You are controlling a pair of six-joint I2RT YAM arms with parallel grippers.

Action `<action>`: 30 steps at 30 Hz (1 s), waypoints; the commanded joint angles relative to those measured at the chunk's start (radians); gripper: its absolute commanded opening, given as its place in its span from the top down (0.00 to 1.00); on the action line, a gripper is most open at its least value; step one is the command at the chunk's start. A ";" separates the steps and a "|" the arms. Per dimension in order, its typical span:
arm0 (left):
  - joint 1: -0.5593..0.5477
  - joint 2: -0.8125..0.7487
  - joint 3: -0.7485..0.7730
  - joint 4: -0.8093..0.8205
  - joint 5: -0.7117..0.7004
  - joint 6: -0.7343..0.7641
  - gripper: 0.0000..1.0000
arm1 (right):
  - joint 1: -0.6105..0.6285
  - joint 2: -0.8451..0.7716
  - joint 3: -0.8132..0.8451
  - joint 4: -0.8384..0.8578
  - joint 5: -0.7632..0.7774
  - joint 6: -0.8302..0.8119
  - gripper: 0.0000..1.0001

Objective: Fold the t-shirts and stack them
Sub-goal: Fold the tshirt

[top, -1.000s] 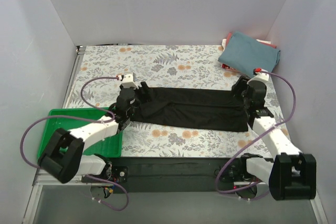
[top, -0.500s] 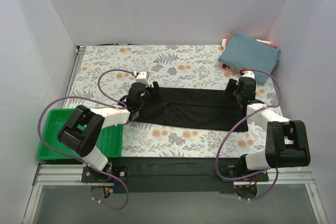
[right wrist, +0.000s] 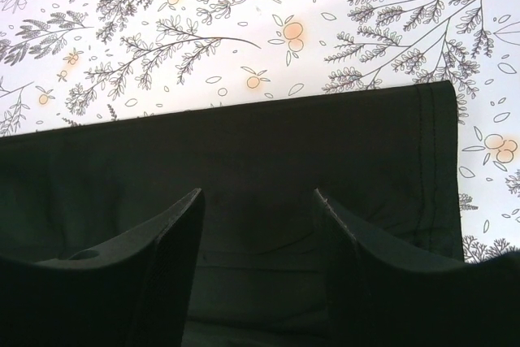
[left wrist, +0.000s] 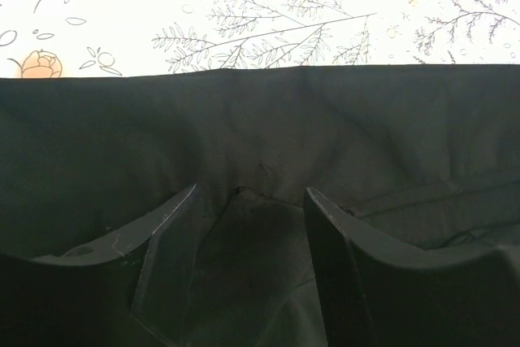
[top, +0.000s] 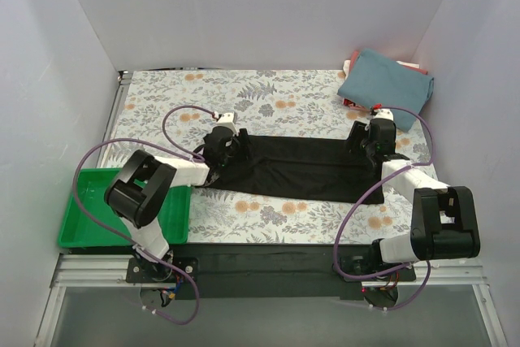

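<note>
The black t-shirt (top: pixel 301 168) lies folded into a long strip across the middle of the flowered table. My left gripper (top: pixel 231 149) rests low on its left end. In the left wrist view its jaws (left wrist: pixel 252 190) stand apart, with a raised wrinkle of the black cloth (left wrist: pixel 260 119) between them. My right gripper (top: pixel 367 144) sits on the strip's right end. Its jaws (right wrist: pixel 258 193) are open over flat black cloth (right wrist: pixel 244 152), near the hemmed edge. A folded teal-blue t-shirt (top: pixel 386 79) lies at the back right on top of a red one (top: pixel 351 61).
A green plastic tray (top: pixel 89 217) stands at the near left, beside the left arm's base. White walls close in the table on three sides. Purple cables loop from both wrists.
My left gripper has moved right and down at the shirt's left end, and its jaws have narrowed. My right gripper shifted down and slightly left, then stayed put.
</note>
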 commanded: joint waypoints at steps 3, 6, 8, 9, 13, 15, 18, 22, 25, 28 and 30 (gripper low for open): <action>-0.015 0.023 0.045 -0.018 -0.002 0.000 0.52 | 0.004 0.002 0.037 0.034 -0.013 -0.014 0.38; -0.020 0.035 0.054 -0.025 -0.013 0.002 0.57 | 0.004 0.000 0.037 0.033 -0.018 -0.014 0.38; -0.024 0.044 0.057 -0.025 -0.012 0.003 0.64 | 0.004 0.002 0.037 0.034 -0.019 -0.011 0.38; -0.026 0.049 0.060 -0.028 -0.013 0.003 0.66 | 0.004 0.003 0.037 0.034 -0.021 -0.011 0.38; -0.039 0.055 0.079 -0.057 -0.042 0.011 0.82 | 0.004 0.003 0.035 0.034 -0.025 -0.009 0.38; -0.050 0.046 0.080 -0.074 -0.068 0.016 0.92 | 0.004 0.003 0.035 0.033 -0.025 -0.011 0.38; -0.066 0.021 0.076 -0.086 -0.094 0.022 1.00 | 0.006 0.005 0.035 0.036 -0.029 -0.008 0.38; -0.095 -0.003 0.066 -0.092 -0.110 0.022 1.00 | 0.006 0.009 0.037 0.036 -0.036 -0.006 0.38; -0.128 -0.022 0.066 -0.114 -0.133 0.020 1.00 | 0.006 0.014 0.039 0.039 -0.042 -0.006 0.39; -0.158 -0.035 0.066 -0.144 -0.199 0.020 1.00 | 0.008 0.022 0.040 0.037 -0.051 -0.005 0.39; -0.190 -0.042 0.074 -0.176 -0.254 0.025 1.00 | 0.009 0.029 0.043 0.037 -0.056 -0.003 0.39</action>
